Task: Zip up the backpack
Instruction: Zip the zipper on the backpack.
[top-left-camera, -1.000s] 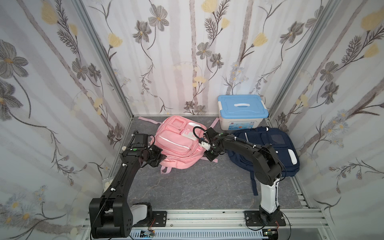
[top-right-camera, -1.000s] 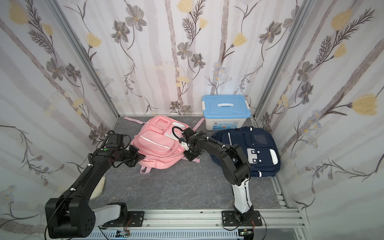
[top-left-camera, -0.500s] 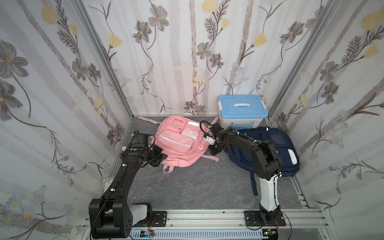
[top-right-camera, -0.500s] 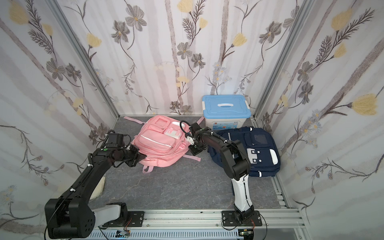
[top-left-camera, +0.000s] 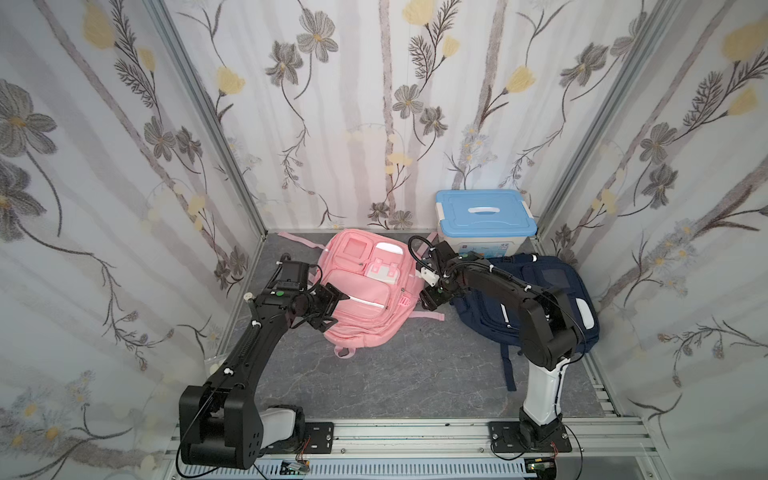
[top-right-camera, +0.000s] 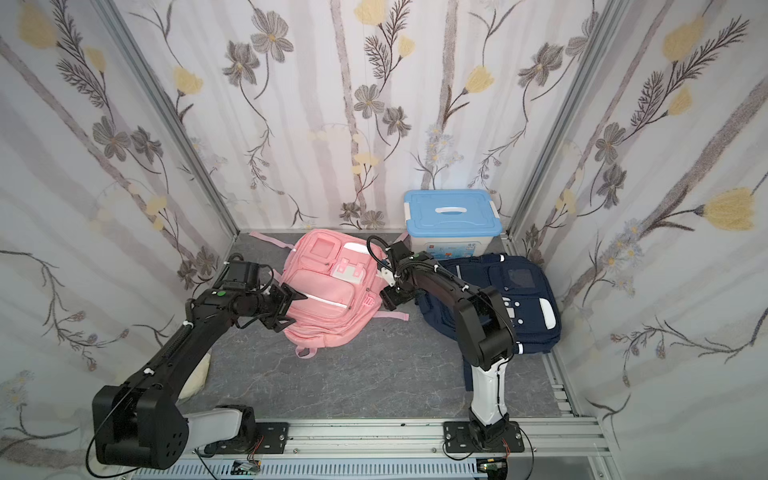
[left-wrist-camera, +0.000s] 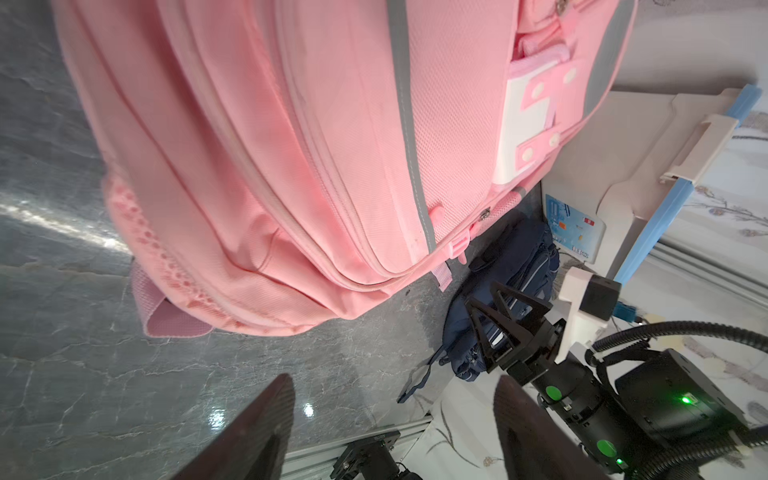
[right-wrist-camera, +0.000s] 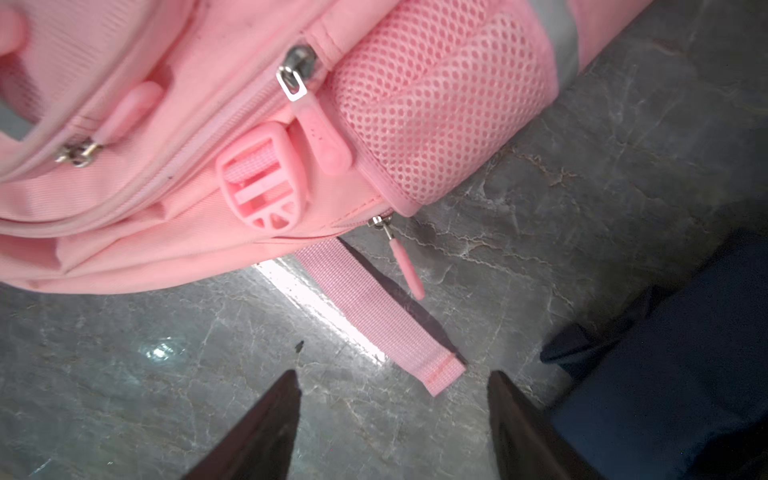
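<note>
The pink backpack (top-left-camera: 365, 291) (top-right-camera: 328, 291) lies face up on the grey floor. My left gripper (top-left-camera: 334, 307) (top-right-camera: 291, 309) stands open at its left edge, a little off the fabric; in the left wrist view the gripper (left-wrist-camera: 393, 380) holds nothing and the backpack (left-wrist-camera: 291, 166) lies beyond it. My right gripper (top-left-camera: 428, 297) (top-right-camera: 388, 299) is open at the bag's right side. In the right wrist view the gripper (right-wrist-camera: 393, 374) is empty, just short of a pink strap (right-wrist-camera: 374, 316). A pink zipper pull (right-wrist-camera: 409, 270) hangs free beside the mesh pocket (right-wrist-camera: 436, 104).
A navy backpack (top-left-camera: 540, 299) (top-right-camera: 511, 291) lies right of the pink one, under my right arm. A blue-lidded plastic box (top-left-camera: 484, 216) (top-right-camera: 453, 216) stands at the back wall. Floral walls close in on three sides; a metal rail (top-left-camera: 415, 432) runs along the front.
Both grippers were shut a second ago and now stand open. The right gripper has let go at the bag's right side. The pink backpack has shifted right and settled flat.
</note>
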